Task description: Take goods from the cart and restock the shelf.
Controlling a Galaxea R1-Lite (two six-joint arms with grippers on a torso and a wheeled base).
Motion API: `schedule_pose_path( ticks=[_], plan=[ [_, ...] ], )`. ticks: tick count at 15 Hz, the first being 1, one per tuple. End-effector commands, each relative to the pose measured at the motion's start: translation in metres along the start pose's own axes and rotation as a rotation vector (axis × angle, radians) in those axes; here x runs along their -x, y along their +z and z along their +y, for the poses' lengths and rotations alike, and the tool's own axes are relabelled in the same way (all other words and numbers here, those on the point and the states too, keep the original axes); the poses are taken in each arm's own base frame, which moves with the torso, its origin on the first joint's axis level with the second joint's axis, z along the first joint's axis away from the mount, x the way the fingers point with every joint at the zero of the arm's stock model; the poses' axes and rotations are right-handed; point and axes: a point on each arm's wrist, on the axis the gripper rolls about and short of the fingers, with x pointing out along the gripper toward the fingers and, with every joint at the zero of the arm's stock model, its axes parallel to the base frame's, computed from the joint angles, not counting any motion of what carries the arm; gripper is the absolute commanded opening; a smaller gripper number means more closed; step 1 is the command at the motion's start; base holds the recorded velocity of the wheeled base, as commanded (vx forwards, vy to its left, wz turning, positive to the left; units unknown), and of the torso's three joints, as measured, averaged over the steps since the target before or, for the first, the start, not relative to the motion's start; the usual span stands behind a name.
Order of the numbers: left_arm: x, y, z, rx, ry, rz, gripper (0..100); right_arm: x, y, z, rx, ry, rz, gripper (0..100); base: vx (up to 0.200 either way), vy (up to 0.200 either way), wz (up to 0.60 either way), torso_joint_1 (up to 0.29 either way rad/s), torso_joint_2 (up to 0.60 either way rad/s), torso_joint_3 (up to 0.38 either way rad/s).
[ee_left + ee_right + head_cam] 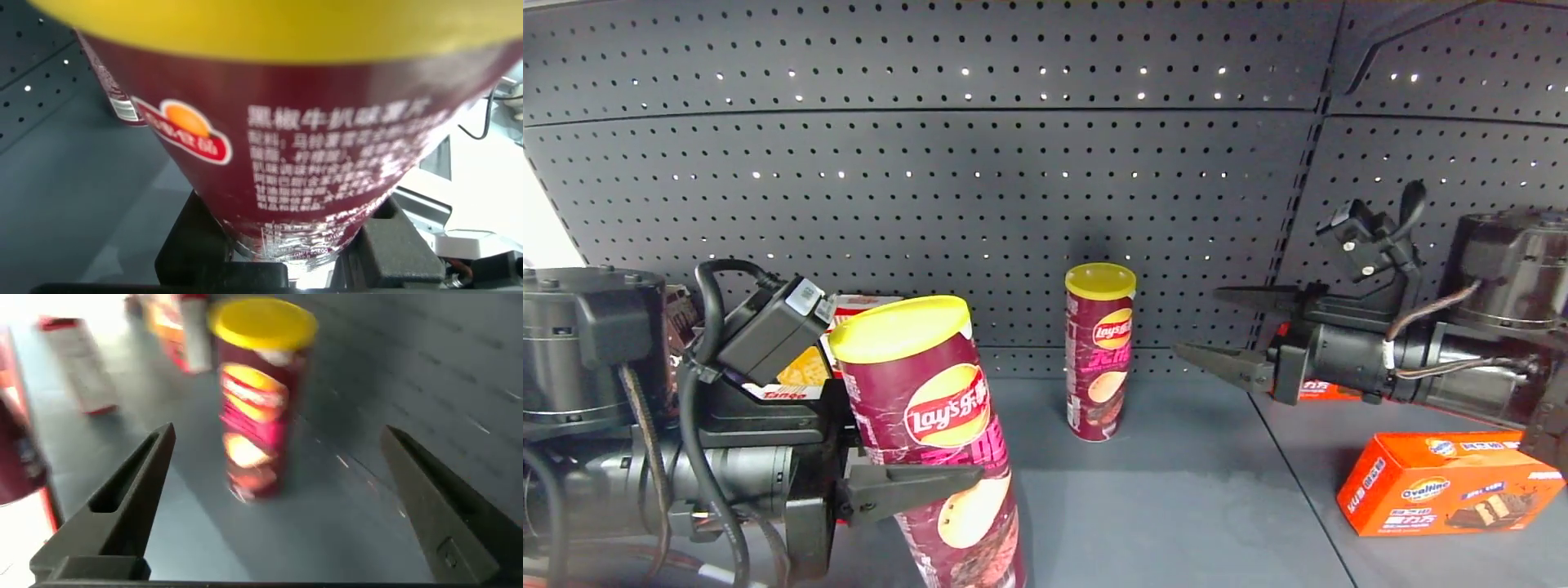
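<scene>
Pegboard [1013, 204] backs the grey shelf [1176, 506], and a seam in the shelf floor runs forward just under your right gripper's fingers.

Your left arm lies low and level along the shelf front. The left gripper [931, 469] is clamped around the lower half of a purple chip can [923, 392] with a yellow lid. The head view shows one black finger [907, 488] across the can's front, with the can leaning slightly. Its base runs out of frame, so you cannot tell whether it touches the shelf. The left wrist view gives you the can's back label [310, 147] and its lower end seated between the gripper's black pads, which the head view hides.

Your right arm reaches in level from the right, with the right gripper [1196, 321] spread wide and holding nothing.

A second chip can [1099, 351] stands upright near the pegboard, beyond the right fingertips and apart from them. In the right wrist view it [257, 400] sits squarely in the gap between the two fingers.

Bare shelf floor lies open between the held can and the standing can, and forward of the right fingers.

An orange box [1445, 482] lies flat below the right wrist. A red pack [1319, 390] peeks out behind that gripper. A cracker box [805, 367] stands behind the left gripper.
</scene>
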Motion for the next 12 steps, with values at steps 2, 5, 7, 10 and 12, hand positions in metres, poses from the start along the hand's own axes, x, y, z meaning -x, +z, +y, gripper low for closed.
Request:
schedule_pose_path(
  ticks=[2,5,7,10,12],
  plan=[
    [-0.002,0.001,0.003,0.002,-0.002,0.001,0,-0.032,-0.029,-0.011,-0.027,0.062,0.041,100,0.0,0.0,0.0,0.0,0.0,0.0],
    [-0.003,0.002,0.003,-0.001,-0.005,-0.001,0,-0.042,-0.033,-0.015,-0.03,0.087,0.043,100,0.0,0.0,0.0,0.0,0.0,0.0],
    [-0.005,0.001,0.005,0.006,-0.005,0.006,0,-0.055,-0.04,-0.016,-0.037,0.099,0.057,100,0.0,0.0,0.0,0.0,0.0,0.0],
    [-0.007,0.003,0.006,0.001,-0.006,0.002,0,-0.063,-0.05,-0.016,-0.052,0.106,0.084,100,0.0,0.0,0.0,0.0,0.0,0.0],
    [-0.007,0.004,0.007,0.001,-0.006,0.002,0,-0.068,-0.056,-0.016,-0.059,0.111,0.098,100,0.0,0.0,0.0,0.0,0.0,0.0]
  ],
)
